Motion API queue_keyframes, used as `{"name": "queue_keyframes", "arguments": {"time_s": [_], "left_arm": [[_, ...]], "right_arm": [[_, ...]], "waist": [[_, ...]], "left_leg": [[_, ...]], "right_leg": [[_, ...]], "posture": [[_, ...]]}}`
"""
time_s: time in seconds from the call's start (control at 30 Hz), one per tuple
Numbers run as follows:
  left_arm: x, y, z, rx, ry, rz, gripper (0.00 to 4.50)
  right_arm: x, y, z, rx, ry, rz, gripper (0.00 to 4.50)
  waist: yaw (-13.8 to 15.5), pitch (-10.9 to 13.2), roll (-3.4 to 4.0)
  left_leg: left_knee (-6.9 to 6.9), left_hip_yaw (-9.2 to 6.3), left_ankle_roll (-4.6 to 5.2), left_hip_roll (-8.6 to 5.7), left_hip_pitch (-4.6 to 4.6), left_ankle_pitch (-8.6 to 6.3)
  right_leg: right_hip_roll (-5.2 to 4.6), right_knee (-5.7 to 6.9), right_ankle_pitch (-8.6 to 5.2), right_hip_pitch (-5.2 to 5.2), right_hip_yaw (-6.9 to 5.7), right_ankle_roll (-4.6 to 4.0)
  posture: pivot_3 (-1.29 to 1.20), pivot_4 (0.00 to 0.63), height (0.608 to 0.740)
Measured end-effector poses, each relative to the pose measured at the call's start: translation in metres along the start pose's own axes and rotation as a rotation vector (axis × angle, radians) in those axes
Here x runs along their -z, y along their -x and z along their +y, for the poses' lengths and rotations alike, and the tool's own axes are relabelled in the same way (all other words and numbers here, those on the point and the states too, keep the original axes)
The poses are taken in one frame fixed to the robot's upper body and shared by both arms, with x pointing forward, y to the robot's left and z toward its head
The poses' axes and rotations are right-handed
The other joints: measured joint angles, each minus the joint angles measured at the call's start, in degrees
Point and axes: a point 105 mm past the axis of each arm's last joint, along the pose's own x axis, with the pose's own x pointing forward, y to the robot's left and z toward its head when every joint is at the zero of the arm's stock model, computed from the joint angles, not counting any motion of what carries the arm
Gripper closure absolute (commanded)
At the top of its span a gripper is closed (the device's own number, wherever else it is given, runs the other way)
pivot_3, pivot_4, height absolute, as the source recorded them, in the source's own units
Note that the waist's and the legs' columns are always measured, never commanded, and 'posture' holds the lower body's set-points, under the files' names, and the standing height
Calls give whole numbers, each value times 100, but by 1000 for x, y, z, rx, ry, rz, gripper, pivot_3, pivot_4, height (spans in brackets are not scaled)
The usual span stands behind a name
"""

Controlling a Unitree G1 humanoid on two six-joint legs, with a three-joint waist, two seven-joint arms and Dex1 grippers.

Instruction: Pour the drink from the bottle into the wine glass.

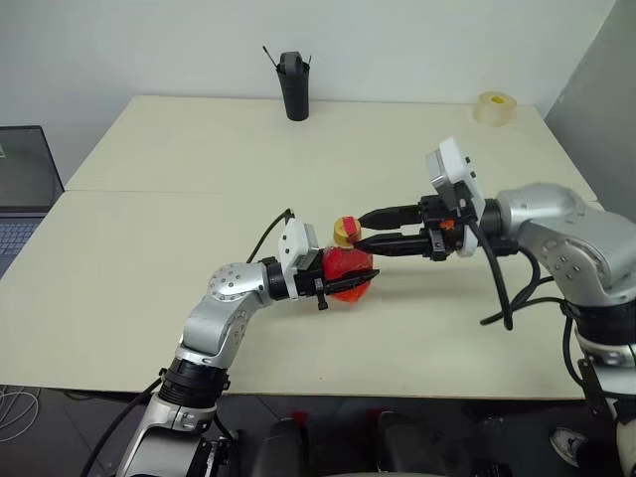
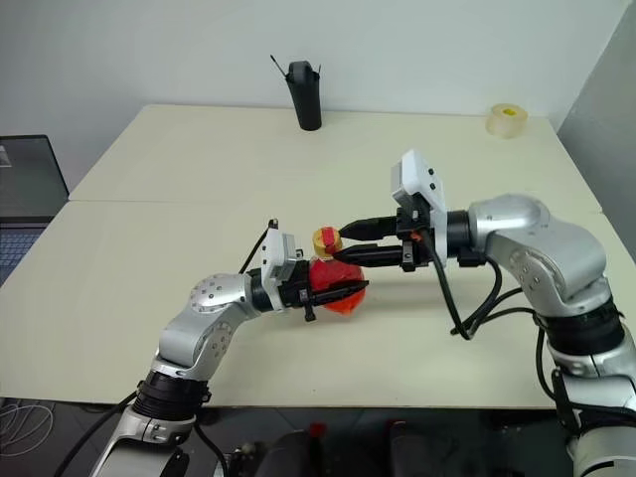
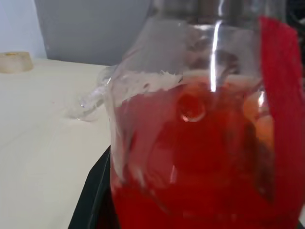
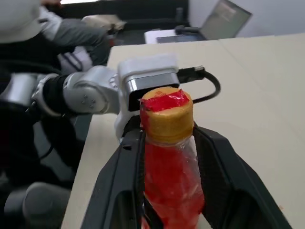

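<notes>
The left tool [image 1: 338,285] is clamped on the body of the bottle [image 1: 346,268], carried above the middle of the worktop [image 1: 149,248], nearer its front edge. The bottle stands roughly upright, long axis vertical, yellow-and-red cap [image 4: 167,114] topmost, the drink [image 3: 200,167] filling the lower body. The right tool [image 4: 167,157] has its fingers closing about the cap. To uncap cleanly, the left should hold firm while the right closes on the cap and twists squarely.
</notes>
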Motion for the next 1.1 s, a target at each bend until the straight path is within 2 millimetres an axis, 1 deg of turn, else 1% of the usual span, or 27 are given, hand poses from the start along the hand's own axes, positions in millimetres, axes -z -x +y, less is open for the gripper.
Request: {"name": "queue_keyframes", "arguments": {"time_s": [0.03,0.2,0.3,0.33,0.37,0.4,0.47,0.53,0.6,0.7,0.73,0.8,0.97,1.1], "left_arm": [[2,-1,0,3,7,5,2840],[3,-6,-1,10,17,-3,2841],[-1,-9,-1,24,8,-11,2847],[-1,-10,-3,36,8,-11,2849],[0,-12,-4,43,10,-8,2864],[1,-13,-6,49,13,-9,2876],[0,-14,-6,52,12,-10,2894],[0,-14,-5,54,12,-9,2895],[1,-14,-5,55,14,-7,2895],[-1,-15,-4,62,9,-9,2895],[-1,-15,-4,66,7,-10,2895],[0,-16,-4,69,10,-10,2895],[5,-16,1,53,16,11,2895],[11,-16,8,20,11,29,2902]], "right_arm": [[1,2,-3,-25,18,17,3893],[3,6,-8,-34,23,10,3920],[1,11,-1,-8,11,-3,3920],[1,14,5,0,-4,0,3920],[2,17,10,1,-17,4,3530],[3,20,17,7,-38,12,3323],[6,28,24,41,-74,30,2641],[6,41,28,96,-99,48,1922],[1,51,32,152,-107,47,1246],[-12,56,35,233,-90,18,128],[-15,56,36,259,-85,13,0],[-20,49,37,324,-80,-6,0],[-18,30,34,475,-122,-44,0],[-20,15,39,544,-144,-75,0]], "waist": [[4,0,0],[21,3,1],[36,3,0],[48,3,1],[56,3,1],[60,4,1],[60,4,1],[63,4,1],[57,4,2],[26,4,2],[25,4,2],[19,4,2],[29,4,2],[31,4,2]], "left_leg": [[0,-2,0,3,-1,0],[2,-7,-1,8,-12,0],[5,-12,-1,7,-17,0],[5,-15,-1,4,-21,1],[7,-16,-1,3,-23,0],[8,-18,-1,3,-26,0],[10,-18,-1,1,-26,0],[10,-19,-1,1,-25,0],[9,-19,0,2,-25,0],[8,-17,0,4,-20,0],[7,-18,0,4,-20,0],[7,-17,0,6,-21,0],[8,-18,-1,4,-24,0],[8,-18,-1,4,-25,0]], "right_leg": [[0,0,0,0,0,0],[-22,-1,0,-3,0,0],[-44,-2,0,-3,-6,0],[-44,-4,0,-3,-11,1],[-44,-6,0,-2,-13,1],[-44,-9,0,-3,-14,2],[-44,-7,0,-2,-14,2],[-42,-6,0,-2,-14,2],[-33,-5,0,-2,-12,2],[-18,-1,0,-2,-6,2],[-16,0,0,-2,-6,2],[-14,0,0,-2,-3,2],[-18,-1,0,-3,-6,2],[-20,-2,0,-3,-8,2]], "posture": [[0,150,740],[0,150,740],[0,150,740],[0,150,740],[0,150,740],[0,150,740],[0,150,740],[0,150,740],[0,150,740],[0,150,740],[0,150,740],[0,150,740],[0,150,740],[0,150,740]]}}
